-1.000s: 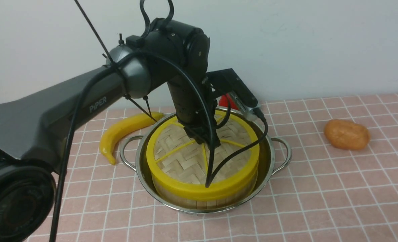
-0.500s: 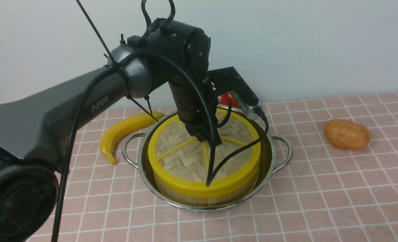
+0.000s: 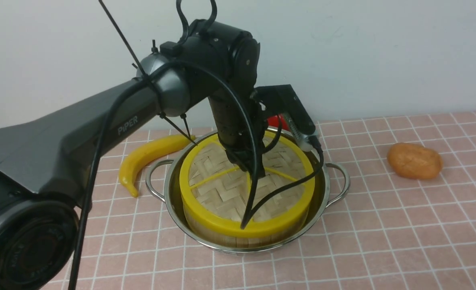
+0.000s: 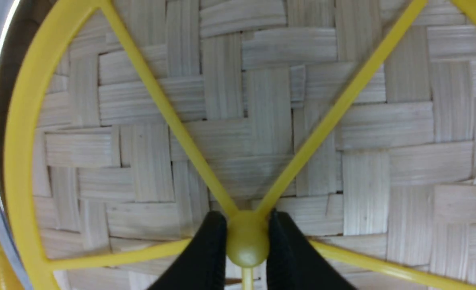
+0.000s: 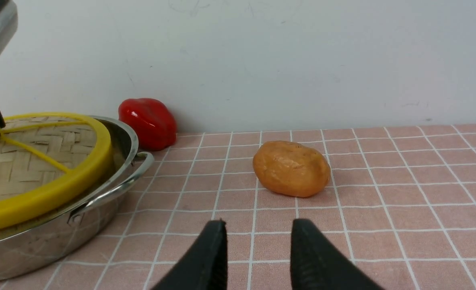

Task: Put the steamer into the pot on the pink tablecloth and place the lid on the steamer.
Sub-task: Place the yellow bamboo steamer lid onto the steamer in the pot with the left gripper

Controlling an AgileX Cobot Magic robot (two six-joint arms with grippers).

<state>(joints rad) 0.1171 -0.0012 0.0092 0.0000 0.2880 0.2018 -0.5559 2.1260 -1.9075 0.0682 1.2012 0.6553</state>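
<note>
1. Right at the left gripper (image 4: 248, 227), the jaws are in narrow, pinching the round yellow knob (image 4: 248, 243) at the lid's centre, one dark fingertip on each side!
2. Spreading out around those fingertips, here's the lid (image 3: 225, 197), woven bamboo with yellow spokes and a thick yellow rim, lying over the steamer.
3. Directly beneath, the steamer (image 3: 242, 241) shows a strip of pale wooden wall, and it's sitting inside the pot.
4. Around it all runs the pot (image 3: 221, 248), shiny steel, a looped handle out to either side of the left jaws, standing on the pink tablecloth (image 3: 382, 241).
5. Over to the left of those jaws, a yellow banana (image 3: 141, 157) curves near the pot's handle.
6. Beyond the pot, there's a red bell pepper (image 5: 149, 123).
7. Over on the right, the right gripper (image 5: 258, 225) has its jaws partly open, nothing between the tips; ahead of them sits a lumpy orange-brown food piece (image 5: 292, 169).
8. Farthest from both grippers, the pale wall (image 3: 382, 52).
</note>
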